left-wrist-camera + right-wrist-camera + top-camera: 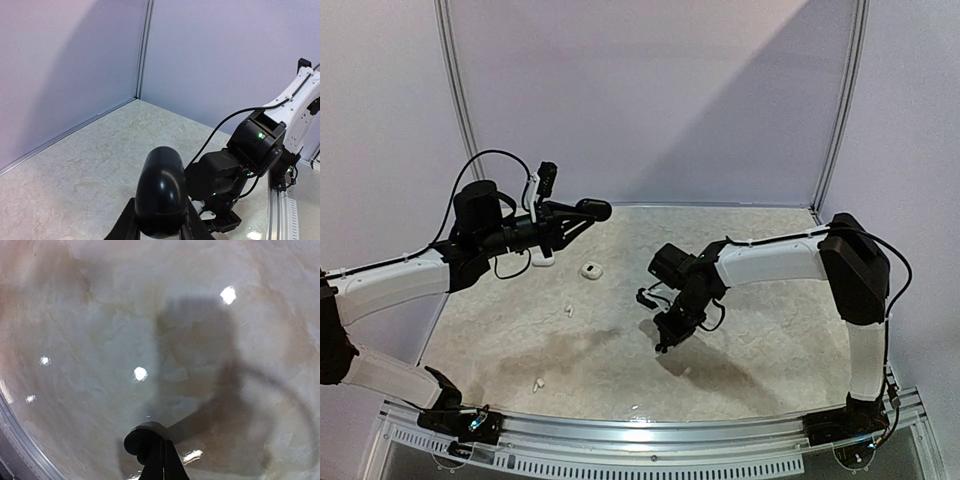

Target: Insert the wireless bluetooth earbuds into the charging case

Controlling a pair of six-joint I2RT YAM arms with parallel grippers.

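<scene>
Left tool (578, 214): clenched on a black case (161, 187), which is held raised above the counter (760, 330).
Right tool (162, 459): fully closed and pointed down, close to the counter.
Small black bud (138, 440): seen at the right tool's tip; whether it is pinched cannot be told.
White earbud (568, 311): lying loose on the counter, left of the middle.
Second white earbud (536, 383): lying near the front edge.
White case (591, 270): resting on the counter.

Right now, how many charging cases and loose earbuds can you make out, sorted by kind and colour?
Glossy black pill-shaped case in the left claw: 1
Small white rounded case on the marbled table: 1
Tiny white earbuds on the table: 2
Small black round bud at the right claw tip: 1
White item under the left arm, kind unclear: 1
Total: 6
</scene>
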